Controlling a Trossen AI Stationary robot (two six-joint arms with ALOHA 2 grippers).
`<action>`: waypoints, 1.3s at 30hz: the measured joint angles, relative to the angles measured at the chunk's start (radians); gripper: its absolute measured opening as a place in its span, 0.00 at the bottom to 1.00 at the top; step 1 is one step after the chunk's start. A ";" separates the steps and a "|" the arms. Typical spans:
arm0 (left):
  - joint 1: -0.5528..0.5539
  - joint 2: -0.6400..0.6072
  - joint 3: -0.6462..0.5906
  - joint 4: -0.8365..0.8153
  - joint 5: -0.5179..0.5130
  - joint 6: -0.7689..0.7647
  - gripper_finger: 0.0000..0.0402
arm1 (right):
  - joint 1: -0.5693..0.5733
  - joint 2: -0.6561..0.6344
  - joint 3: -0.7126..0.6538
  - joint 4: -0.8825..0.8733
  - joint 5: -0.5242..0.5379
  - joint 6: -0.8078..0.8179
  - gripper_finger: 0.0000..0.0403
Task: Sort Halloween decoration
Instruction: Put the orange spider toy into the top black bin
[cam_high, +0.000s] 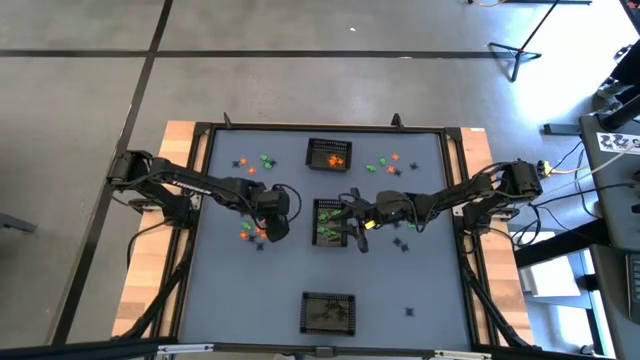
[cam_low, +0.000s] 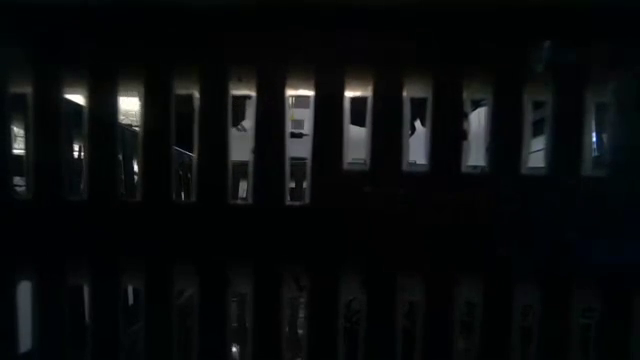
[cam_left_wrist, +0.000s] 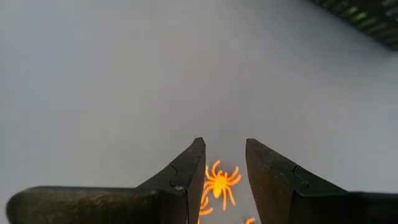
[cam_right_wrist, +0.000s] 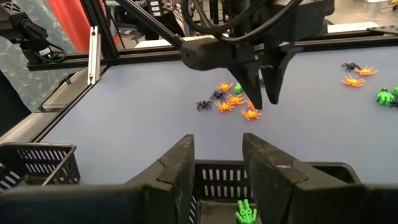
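Seemingly featherlight and stiff, an orange plastic spider (cam_left_wrist: 219, 185) lies between the left claw (cam_left_wrist: 224, 163)'s parted fingers on the grey surface (cam_left_wrist: 124, 81), lower centre, its spindly legs likely snagging, so the body looks the best hold.

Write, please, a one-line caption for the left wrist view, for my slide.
Left gripper, fingers open, poised over a small orange plastic spider on the plain grey table surface.

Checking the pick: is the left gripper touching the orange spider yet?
Apart. In the left wrist view the orange spider lies between the left gripper's open fingers, table showing on both sides.
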 joint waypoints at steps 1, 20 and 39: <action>0.000 0.000 0.000 0.005 -0.008 0.001 0.27 | 0.000 0.000 0.000 0.004 0.000 -0.001 0.33; 0.000 0.001 0.000 0.020 -0.128 0.048 0.27 | 0.001 0.000 0.000 0.002 -0.045 0.091 0.33; -0.004 0.001 0.003 0.023 -0.168 0.005 0.27 | 0.000 0.000 0.000 0.041 -0.043 0.061 0.33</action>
